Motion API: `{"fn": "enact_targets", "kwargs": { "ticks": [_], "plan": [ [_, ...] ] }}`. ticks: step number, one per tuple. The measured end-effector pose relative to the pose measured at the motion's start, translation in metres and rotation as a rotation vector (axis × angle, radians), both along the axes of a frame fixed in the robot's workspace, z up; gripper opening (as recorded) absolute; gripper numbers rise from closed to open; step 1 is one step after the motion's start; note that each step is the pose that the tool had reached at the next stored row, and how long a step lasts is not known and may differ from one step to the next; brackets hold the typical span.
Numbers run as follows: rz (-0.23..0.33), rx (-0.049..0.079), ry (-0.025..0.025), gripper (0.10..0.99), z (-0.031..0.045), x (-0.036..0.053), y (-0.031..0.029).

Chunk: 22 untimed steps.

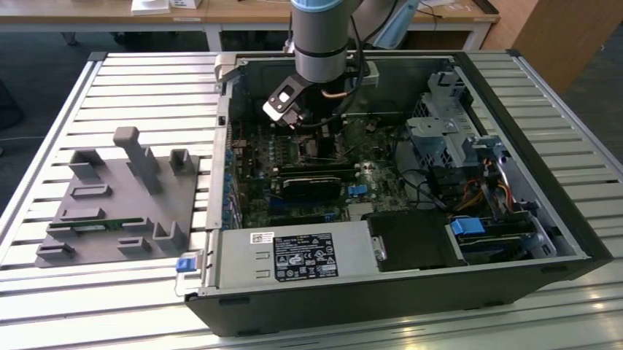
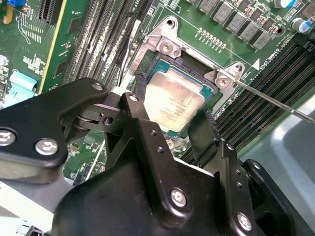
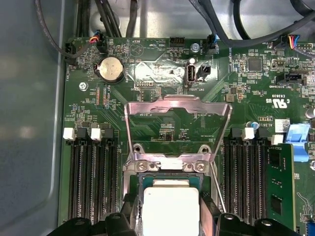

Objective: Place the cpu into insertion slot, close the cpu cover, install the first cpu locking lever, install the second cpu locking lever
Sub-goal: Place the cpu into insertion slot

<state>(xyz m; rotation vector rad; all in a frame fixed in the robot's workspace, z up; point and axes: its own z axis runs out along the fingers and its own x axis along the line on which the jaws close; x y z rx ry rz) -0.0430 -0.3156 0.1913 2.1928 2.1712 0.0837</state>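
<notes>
Second wrist view puts the cpu [image 2: 177, 98] low in the insertion slot [image 2: 189, 66], its pale metal top facing up and green edges showing inside the dark frame. The hand [image 2: 170, 110] is wide open around it, with a black finger [image 2: 139, 91] off one edge and its partner off the opposite edge, so it does not hold the chip. In the first wrist view the cpu cover [image 3: 177, 104] stands swung up and open just beyond the slot, its window showing the green motherboard [image 3: 162, 73] behind. A thin locking lever [image 2: 275, 101] angles out unlatched beside the slot's silver rim, and long black memory slots [image 3: 91, 177] run on both sides. In the exterior view the arm reaches down into the open computer case [image 1: 341, 306], which lies on the slatted bench [image 1: 146, 87] near a grey fixture tray [image 1: 107, 211]. By my judgement the placing step is in hand: cover and levers are not yet closed. Any further move calls for the chip lying flat and square in its seat, and a straight, undragging withdrawal.
</notes>
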Motion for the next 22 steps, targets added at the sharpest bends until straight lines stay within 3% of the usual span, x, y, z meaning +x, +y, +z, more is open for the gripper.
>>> {"fn": "enact_targets", "kwargs": {
  "ticks": [4, 11, 14, 17, 22],
  "plan": [
    [0.0, 0.0, -0.0001, 0.616, 0.0022, 0.0, 0.0],
    [0.0, 0.0, 0.0008, 0.604, 0.0134, 0.0001, -0.0008],
    [0.0, 0.001, 0.0009, 0.478, 0.0136, 0.0001, -0.0045],
    [0.0, 0.004, 0.0022, 0.424, 0.0141, 0.0001, -0.008],
    [0.0, 0.01, 0.0145, 0.188, 0.0158, 0.0021, -0.0087]
  ]
}}
